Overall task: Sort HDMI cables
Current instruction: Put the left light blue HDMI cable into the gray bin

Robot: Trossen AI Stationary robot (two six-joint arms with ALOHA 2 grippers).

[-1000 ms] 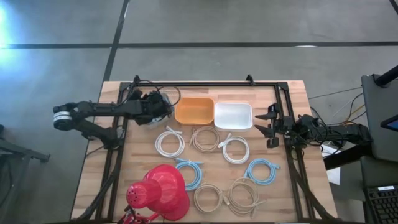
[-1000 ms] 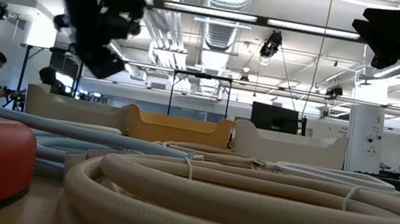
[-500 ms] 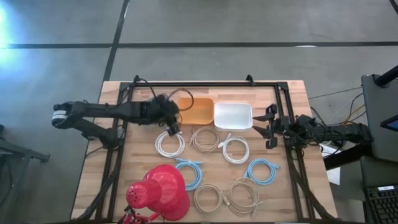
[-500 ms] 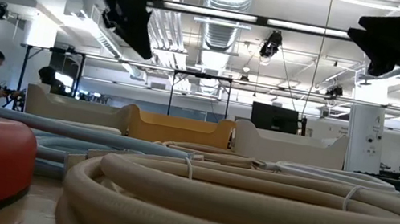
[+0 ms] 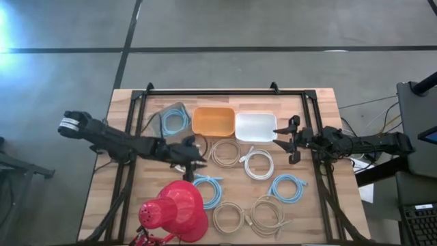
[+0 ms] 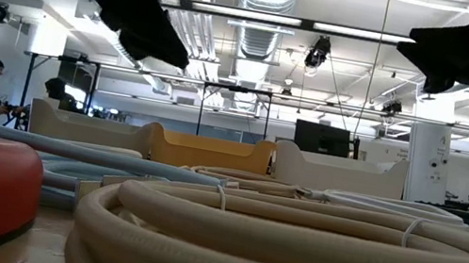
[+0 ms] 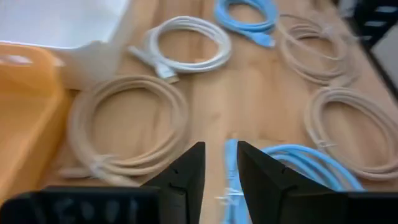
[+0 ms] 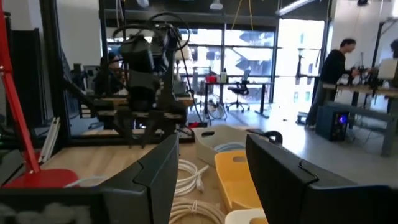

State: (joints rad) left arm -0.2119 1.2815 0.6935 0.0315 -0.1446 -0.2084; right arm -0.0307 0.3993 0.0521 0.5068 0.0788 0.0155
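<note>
Coiled cables lie flat on the wooden table. They are a beige coil (image 5: 225,153), two white coils (image 5: 258,164), two light blue coils (image 5: 207,190) (image 5: 288,188) and two beige coils (image 5: 229,217) (image 5: 266,213). Another light blue coil (image 5: 175,121) lies in a clear bin. My left gripper (image 5: 198,158) (image 7: 221,174) hovers low between the beige coil (image 7: 124,124) and the near blue coil (image 7: 305,168). It is open by a narrow gap and holds nothing. My right gripper (image 5: 280,140) (image 8: 211,162) hangs open near the white bin, above the table.
An orange bin (image 5: 214,121) and a white bin (image 5: 256,126) stand side by side at the far edge, right of the clear bin (image 5: 166,113). A red cone lamp (image 5: 174,212) sits at the near left edge. A black frame (image 5: 225,91) rims the table. A person stands in the room behind.
My left gripper has left the clear bin at the far left and swung toward the near edge and the right, coming down over the coils in the middle. The light blue coil in that bin now shows uncovered. My right gripper has drifted slightly toward the table's left.
</note>
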